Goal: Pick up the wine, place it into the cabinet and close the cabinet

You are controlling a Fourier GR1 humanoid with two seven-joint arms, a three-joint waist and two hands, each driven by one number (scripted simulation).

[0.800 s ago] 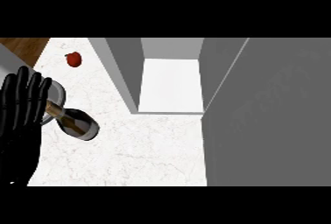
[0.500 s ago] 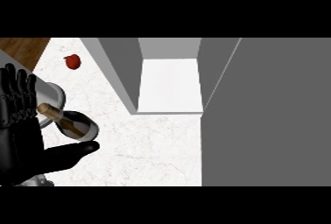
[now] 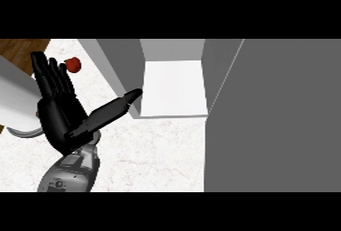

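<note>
The big grey cabinet door (image 3: 279,117) stands open, cut off at the right, beside the grey cabinet's white shelf (image 3: 173,85). Above the white marble counter (image 3: 153,158), the black left hand (image 3: 60,117) is held open, grasping nothing. It hides at most the edge of a small red object (image 3: 73,64). Can't tell where the wine bottle is.

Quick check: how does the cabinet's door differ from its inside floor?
The cabinet door is dark grey; the cabinet floor is white. The door fills the view's right side; the floor shows as a small patch between grey walls. Both are flat and plain, with nothing on them.
</note>
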